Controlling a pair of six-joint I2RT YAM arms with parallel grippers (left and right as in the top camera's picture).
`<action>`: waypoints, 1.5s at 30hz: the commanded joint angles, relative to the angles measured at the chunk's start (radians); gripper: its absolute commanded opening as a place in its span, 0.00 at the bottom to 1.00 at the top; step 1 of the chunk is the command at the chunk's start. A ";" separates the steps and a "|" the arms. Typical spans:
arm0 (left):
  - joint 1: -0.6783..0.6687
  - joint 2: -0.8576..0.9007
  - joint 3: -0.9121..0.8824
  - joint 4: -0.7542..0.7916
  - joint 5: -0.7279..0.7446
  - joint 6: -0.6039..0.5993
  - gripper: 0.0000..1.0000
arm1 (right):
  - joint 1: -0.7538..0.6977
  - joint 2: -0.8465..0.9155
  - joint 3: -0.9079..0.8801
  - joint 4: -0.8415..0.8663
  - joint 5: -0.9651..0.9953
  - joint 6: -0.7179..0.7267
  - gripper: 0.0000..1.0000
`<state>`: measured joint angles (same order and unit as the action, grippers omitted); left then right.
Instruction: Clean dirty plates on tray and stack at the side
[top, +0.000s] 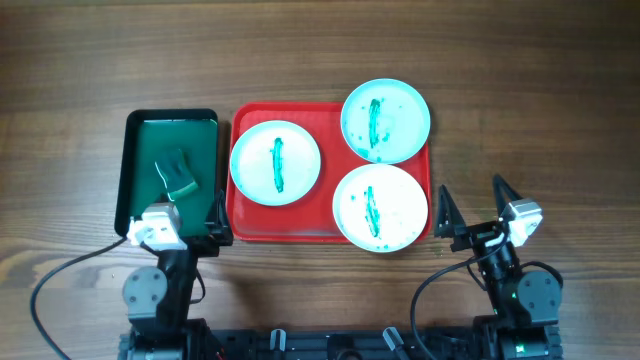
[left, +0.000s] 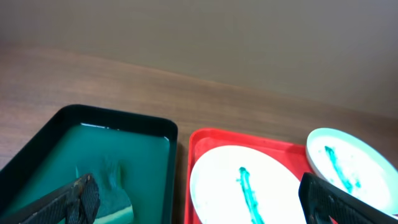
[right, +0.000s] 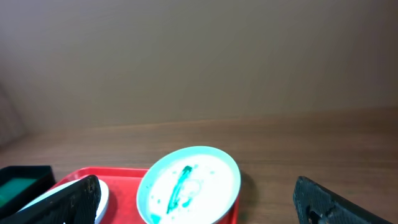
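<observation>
Three dirty plates with green streaks sit on the red tray (top: 244, 222): one at the left (top: 275, 162), one at the back right (top: 386, 120) overhanging the rim, one at the front right (top: 380, 207). My left gripper (top: 190, 222) is open and empty at the front edge of the dark green tray, near the red tray's front left corner. My right gripper (top: 473, 207) is open and empty, just right of the red tray. The left wrist view shows the left plate (left: 245, 186) and the red tray (left: 194, 146). The right wrist view shows the back right plate (right: 189, 185).
A dark green tray (top: 142, 140) lies left of the red tray and holds a green sponge (top: 177, 172), also in the left wrist view (left: 112, 202). Bare wooden table (top: 540, 110) lies to the right and behind.
</observation>
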<state>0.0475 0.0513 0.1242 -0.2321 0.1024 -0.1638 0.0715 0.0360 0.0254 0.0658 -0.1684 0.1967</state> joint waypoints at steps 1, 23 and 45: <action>-0.005 0.085 0.150 -0.072 -0.006 -0.036 1.00 | 0.004 0.080 0.113 0.004 -0.071 0.016 1.00; -0.005 1.036 1.166 -0.840 -0.006 -0.076 1.00 | 0.004 1.140 1.147 -0.608 -0.302 -0.070 1.00; 0.132 1.406 1.204 -0.846 -0.154 -0.237 1.00 | 0.340 1.782 1.456 -0.715 -0.132 0.176 0.61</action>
<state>0.1486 1.4506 1.3140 -1.0779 0.0078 -0.3710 0.3481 1.7000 1.4250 -0.6445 -0.3569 0.3004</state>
